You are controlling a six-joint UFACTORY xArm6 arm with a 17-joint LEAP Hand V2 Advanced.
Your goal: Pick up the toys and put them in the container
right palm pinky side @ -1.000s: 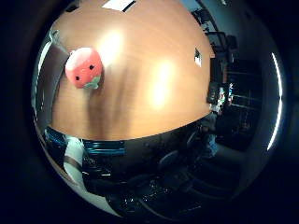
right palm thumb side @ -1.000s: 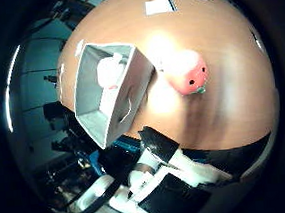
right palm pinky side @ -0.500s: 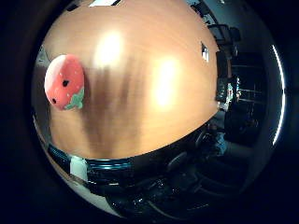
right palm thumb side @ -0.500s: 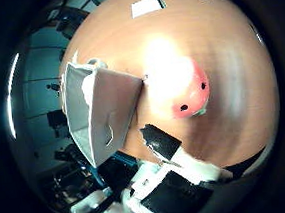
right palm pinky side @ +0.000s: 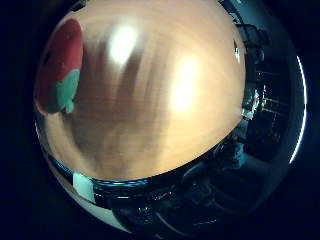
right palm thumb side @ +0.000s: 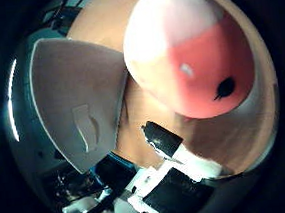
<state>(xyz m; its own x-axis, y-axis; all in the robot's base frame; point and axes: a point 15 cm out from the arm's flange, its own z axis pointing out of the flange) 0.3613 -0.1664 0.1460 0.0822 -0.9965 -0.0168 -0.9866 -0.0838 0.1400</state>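
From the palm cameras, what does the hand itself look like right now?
Only part of the hand shows, in the thumb side view: blocky white segments alternating with black ones, and a dark, rounded, rubbery-looking fingertip. The white parts look like hard angular housings. No markings are readable. The little finger side view shows none of it clearly.

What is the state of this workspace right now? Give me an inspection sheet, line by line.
Surface: wooden table, glossy, with bright light reflections.
Job's things: red strawberry toy on the table, filling much of the thumb side view, so close to the palm; white container beside it on the table; its inside is not visible.
Clutter: nothing seen on the table near the toy.
Hand: white and black parts of the hand reach in near the toy; no contact with the toy seen, finger state cannot be told.
Cables: nothing reported.
Surroundings: dim room beyond the table edge, details unclear.
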